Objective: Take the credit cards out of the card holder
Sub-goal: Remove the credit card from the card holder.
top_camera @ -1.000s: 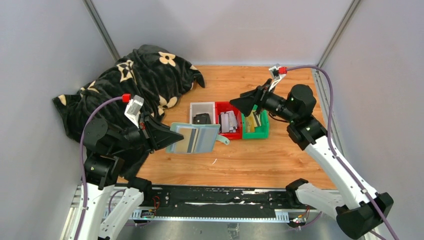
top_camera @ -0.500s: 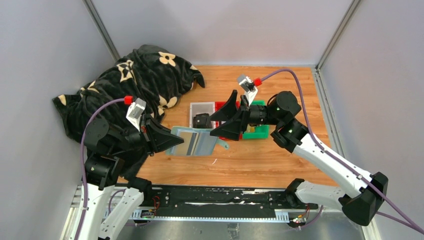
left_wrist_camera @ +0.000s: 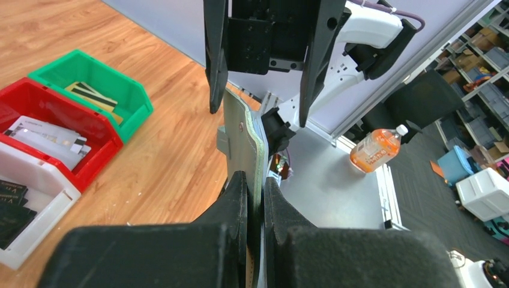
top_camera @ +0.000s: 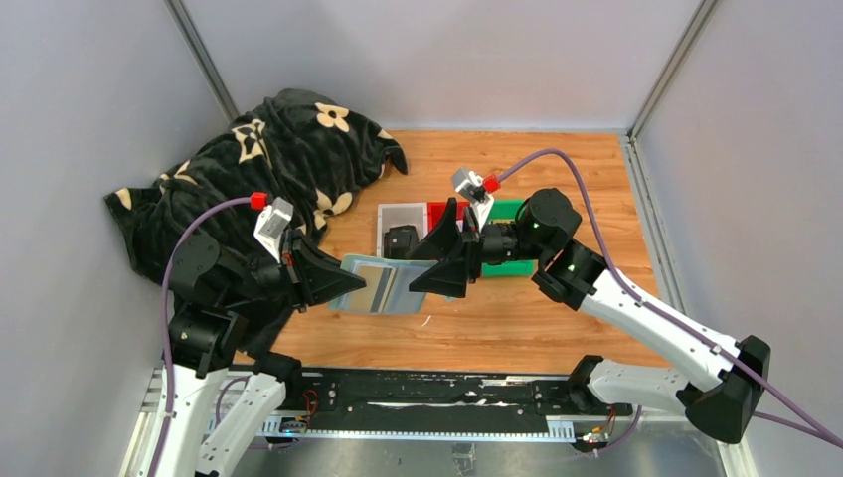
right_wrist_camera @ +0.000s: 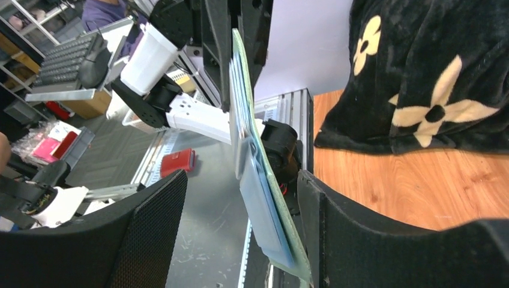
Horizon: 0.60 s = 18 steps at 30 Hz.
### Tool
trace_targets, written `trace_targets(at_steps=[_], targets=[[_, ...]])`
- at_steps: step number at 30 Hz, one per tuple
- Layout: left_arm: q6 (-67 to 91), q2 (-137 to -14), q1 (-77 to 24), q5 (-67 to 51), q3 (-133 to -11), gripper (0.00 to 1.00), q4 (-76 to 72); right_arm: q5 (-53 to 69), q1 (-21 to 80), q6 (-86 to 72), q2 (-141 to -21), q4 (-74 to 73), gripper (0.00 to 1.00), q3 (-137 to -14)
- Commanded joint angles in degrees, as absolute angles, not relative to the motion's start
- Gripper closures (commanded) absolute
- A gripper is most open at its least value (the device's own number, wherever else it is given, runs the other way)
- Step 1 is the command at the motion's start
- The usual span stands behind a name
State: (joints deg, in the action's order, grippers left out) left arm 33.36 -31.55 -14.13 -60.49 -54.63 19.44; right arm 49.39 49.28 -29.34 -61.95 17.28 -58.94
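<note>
The card holder point(top_camera: 396, 286) hangs open, just left of centre in the top view and just below the row of trays. It is held off the wooden tabletop point(top_camera: 587, 179), with its paler teal inside facing up. Its left half shows a pale card point(top_camera: 369, 282) in a slot.

The left claw point(top_camera: 335, 282) is clamped shut on the holder's left edge. In the left wrist view both fingers point(left_wrist_camera: 237, 201) press the sage-green cover edge-on. The right claw point(top_camera: 443, 260) is spread wide at the holder's right edge, one jaw on each side of it. In the right wrist view neither finger point(right_wrist_camera: 147, 231) touches the holder.

Behind the holder stand three trays:
- The white tray point(left_wrist_camera: 42, 201) holds black cards point(left_wrist_camera: 11, 204).
- The red tray point(left_wrist_camera: 90, 150) holds silvery-white cards point(left_wrist_camera: 45, 135).
- The green tray point(left_wrist_camera: 129, 96) holds gold-yellow cards point(left_wrist_camera: 96, 96).

A black blanket with cream flowers point(top_camera: 288, 149) lies heaped at the upper left.
</note>
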Motion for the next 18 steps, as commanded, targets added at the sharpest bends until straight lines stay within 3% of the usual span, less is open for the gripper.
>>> trace_targets(at_steps=[1,6,13,16,18], targets=[[32.9,-31.0,-14.5,-62.1,-56.1,1.0,18.0,48.7,50.8,-23.7,-62.7,12.1,0.3,-59.9],[32.9,-31.0,-14.5,-62.6,-56.0,1.0,18.1,49.3,52.3,-19.9,-63.8,8.4,0.41,-62.2],[32.2,-30.9,-14.5,-60.2,-56.4,0.99,18.4,48.1,53.5,-19.6,-65.8,5.8,0.9,-64.2],[30.7,-30.7,-14.5,-59.2,-56.4,0.74,19.9,45.5,53.4,-20.8,-66.0,5.2,1.0,-64.6],[29.4,-30.5,-14.5,-59.1,-56.4,0.61,21.1,43.6,53.5,-21.5,-66.2,3.5,1.0,-65.4]])
